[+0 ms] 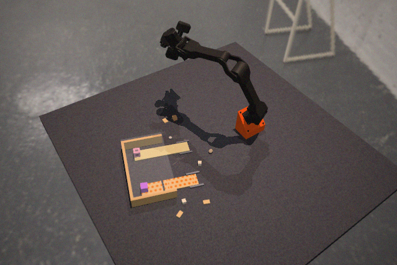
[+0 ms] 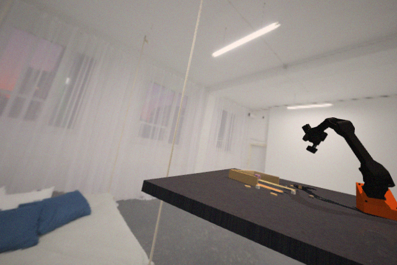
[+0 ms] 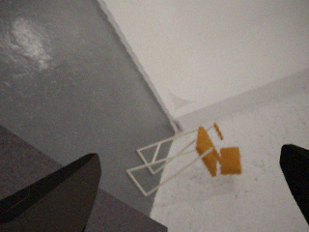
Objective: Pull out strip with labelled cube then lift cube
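Observation:
A plain yellow strip [image 1: 169, 149] lies in one piece, running out of the open side of a low walled frame [image 1: 126, 172] [image 2: 242, 177]. A pink cube [image 1: 136, 152] with dark marks sits at its inner end. An orange-dotted strip [image 1: 182, 181] lies parallel, split by a dark gap from its inner piece [image 1: 155, 186]. A purple cube [image 1: 144, 187] sits at that piece's inner end; no mark shows on it. My gripper [image 3: 189, 159] is open and empty. In the top and exterior views it hangs high above the table, away from the strips and cubes, and the wrist view shows none of them.
Thin grey rails flank the outer strip ends. Near them lie pale cubes [image 1: 199, 162] [image 1: 183, 201], a small round piece [image 1: 210, 151] and flat tan pieces [image 1: 206, 202] [image 1: 179, 213]. More small pieces [image 1: 165, 120] lie beyond the frame. The orange arm base [image 1: 246, 127] stands to the right.

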Tool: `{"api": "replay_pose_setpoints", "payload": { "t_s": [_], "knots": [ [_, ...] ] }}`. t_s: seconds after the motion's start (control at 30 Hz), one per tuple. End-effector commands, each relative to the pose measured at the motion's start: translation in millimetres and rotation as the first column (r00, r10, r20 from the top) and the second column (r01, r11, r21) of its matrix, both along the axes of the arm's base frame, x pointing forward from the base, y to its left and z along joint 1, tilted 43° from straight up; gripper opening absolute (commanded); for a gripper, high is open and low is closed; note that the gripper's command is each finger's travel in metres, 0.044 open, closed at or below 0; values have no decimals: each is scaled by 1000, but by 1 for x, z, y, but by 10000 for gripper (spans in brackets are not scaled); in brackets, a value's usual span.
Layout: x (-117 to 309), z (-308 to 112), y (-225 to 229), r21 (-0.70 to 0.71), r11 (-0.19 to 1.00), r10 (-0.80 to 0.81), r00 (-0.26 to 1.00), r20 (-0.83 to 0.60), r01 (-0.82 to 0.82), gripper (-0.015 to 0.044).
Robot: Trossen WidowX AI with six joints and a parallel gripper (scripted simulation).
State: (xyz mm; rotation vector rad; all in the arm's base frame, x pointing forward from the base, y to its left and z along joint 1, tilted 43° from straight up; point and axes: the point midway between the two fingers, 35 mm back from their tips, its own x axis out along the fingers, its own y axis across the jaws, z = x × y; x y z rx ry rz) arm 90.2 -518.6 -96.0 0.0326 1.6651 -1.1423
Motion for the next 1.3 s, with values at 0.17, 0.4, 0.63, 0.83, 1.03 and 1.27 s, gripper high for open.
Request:
{"api": "replay_pose_setpoints", "payload": {
  "t_s": [0.17,0.4,0.63,0.83,1.03,1.27],
  "knots": [
    [104,49,67,-1,991,115,862,494,-132,400],
    [173,98,152,42,960,135,591,796,-275,400],
    [209,147,261,108,877,33,282,959,-468,400],
    [211,182,355,151,741,-128,83,988,-654,400],
    [205,192,387,167,685,-197,41,979,-709,400],
    [205,192,387,167,685,-197,41,979,-709,400]
  ]
}}
